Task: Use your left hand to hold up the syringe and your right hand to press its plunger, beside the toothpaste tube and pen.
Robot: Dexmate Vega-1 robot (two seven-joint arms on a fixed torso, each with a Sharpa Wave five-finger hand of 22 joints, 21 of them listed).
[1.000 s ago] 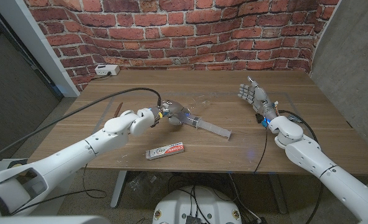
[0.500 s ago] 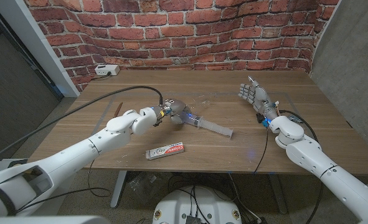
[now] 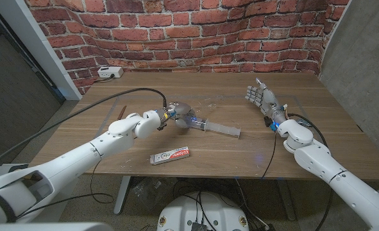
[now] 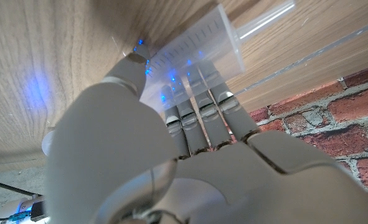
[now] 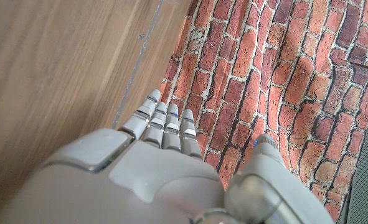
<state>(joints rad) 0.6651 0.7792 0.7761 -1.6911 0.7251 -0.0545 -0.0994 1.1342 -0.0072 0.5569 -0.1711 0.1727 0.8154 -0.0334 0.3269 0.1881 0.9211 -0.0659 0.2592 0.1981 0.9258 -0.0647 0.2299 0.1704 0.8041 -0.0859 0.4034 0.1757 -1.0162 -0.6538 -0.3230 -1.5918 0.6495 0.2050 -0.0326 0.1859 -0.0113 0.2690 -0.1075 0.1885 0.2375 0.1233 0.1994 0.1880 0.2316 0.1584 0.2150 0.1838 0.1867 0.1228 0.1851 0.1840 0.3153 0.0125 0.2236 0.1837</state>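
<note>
My left hand (image 3: pixel 178 115) grips the barrel of a clear plastic syringe (image 3: pixel 213 128) near the middle of the table, with the plunger end sticking out to the right, close above the wood. In the left wrist view the fingers (image 4: pixel 199 115) wrap the graduated barrel of the syringe (image 4: pixel 193 53). My right hand (image 3: pixel 261 99) stands at the right side of the table, fingers apart and holding nothing, well apart from the syringe; its own view shows the palm side of the hand (image 5: pixel 146 162). A white and red toothpaste tube (image 3: pixel 169 156) lies near the front edge. A thin brown pen (image 3: pixel 121 112) lies at the left.
A white power box (image 3: pixel 110 72) with a cable sits at the table's far left corner against the brick wall. A black cable (image 3: pixel 112 102) runs across the left of the table to my left wrist. Bare wood lies between the two hands.
The left hand has closed further around the syringe, and its plunger end is still low over the table. The right hand has stayed still.
</note>
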